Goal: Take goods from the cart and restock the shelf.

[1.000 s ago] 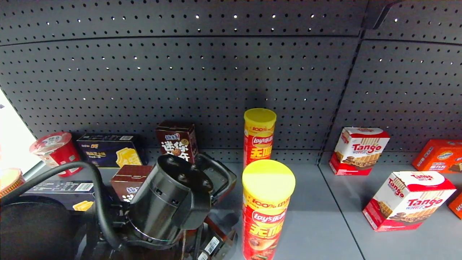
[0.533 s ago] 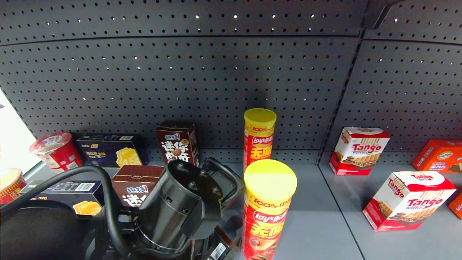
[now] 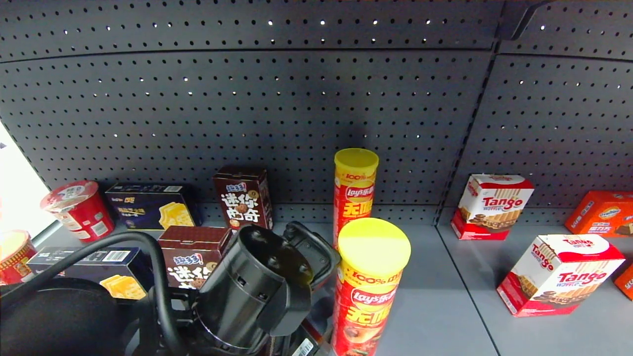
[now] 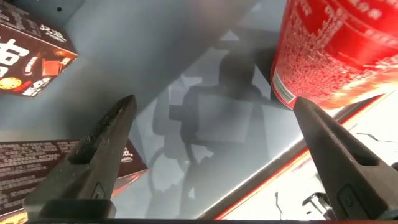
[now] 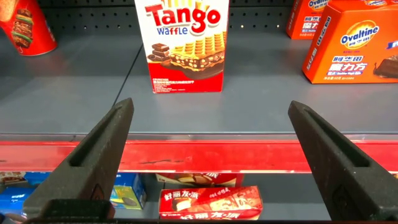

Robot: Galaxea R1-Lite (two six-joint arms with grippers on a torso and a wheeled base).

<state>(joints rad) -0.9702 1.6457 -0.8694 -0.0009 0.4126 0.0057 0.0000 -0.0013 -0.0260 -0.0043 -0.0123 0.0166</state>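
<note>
Shelf (image 3: pixel 445 296) stock, left to right: red cups (image 3: pixel 79 210), blue boxes (image 3: pixel 153 205), brown boxes (image 3: pixel 243 198), two upright chip cans (image 3: pixel 368 287), wafer boxes (image 3: pixel 561 279), orange box (image 3: pixel 601 212). Left hand (image 4: pixel 212 106), fingers spread, hangs over the shelf between the near brown box and the near can. Right hand (image 5: pixel 211 107), fingers spread, faces a wafer box from in front of the shelf edge.

I'm in a shop. Before me is a grey metal shelf (image 3: pixel 445 301) backed by a perforated panel (image 3: pixel 247 99). It is stocked with packaged snacks: crisp tubes (image 3: pixel 368 287) and wafer boxes (image 3: pixel 559 279). A red price rail (image 5: pixel 205 155) runs along its front edge, with boxed sweets (image 5: pixel 211 202) on the tier below.
</note>
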